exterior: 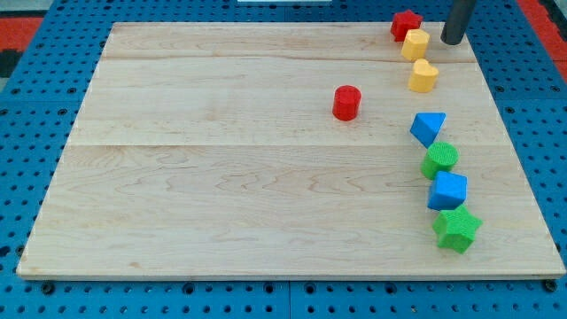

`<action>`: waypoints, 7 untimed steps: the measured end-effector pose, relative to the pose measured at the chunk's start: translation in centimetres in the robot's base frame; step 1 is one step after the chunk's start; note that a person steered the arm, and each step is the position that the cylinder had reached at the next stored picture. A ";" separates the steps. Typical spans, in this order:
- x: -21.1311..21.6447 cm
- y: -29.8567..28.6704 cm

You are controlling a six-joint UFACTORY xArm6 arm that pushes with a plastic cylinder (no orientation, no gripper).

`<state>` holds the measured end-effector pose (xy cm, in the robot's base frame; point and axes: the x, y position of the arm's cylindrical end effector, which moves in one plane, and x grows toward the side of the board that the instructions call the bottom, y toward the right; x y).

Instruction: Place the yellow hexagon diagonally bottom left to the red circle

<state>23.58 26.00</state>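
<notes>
**Camera view: rod tip waiting beside the yellow hexagon at the board's far corner**

Camera view is showing a pale wooden board (266, 177) lying on a blue perforated base (35, 106). The robot has no fingers to spread or press together; it is ending in a dark rod, and its tip (453, 41) is resting near the view's top right corner, touching nothing.

Just to the view's left of the tip, the yellow hexagon (415, 43) is sitting, close but apart from it. A red block (405, 24) of unclear shape is lying against the hexagon's upper left. Below and slightly left of the tip, a yellow heart-like block (423, 76) is sitting. The red circle (346, 103) is standing farther off, down and to the view's left of the tip, alone near the board's middle.

Farther below the tip, a column is running down the view's right side: a blue triangle (429, 127), a green round block (440, 159), a blue cube (447, 190) and a green star-like block (457, 229).

Judging by this layout, the robot is making its approach, with the push not yet begun. The hexagon is needing to travel down and left, past the red circle, to its lower left. The next move seems to call for contact on the hexagon's upper right side, steering clear of the heart block and the circle.
</notes>
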 end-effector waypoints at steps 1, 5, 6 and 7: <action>0.0 0.0; 0.1 -3.9; 4.3 -9.0; 5.9 -15.1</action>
<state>29.49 10.94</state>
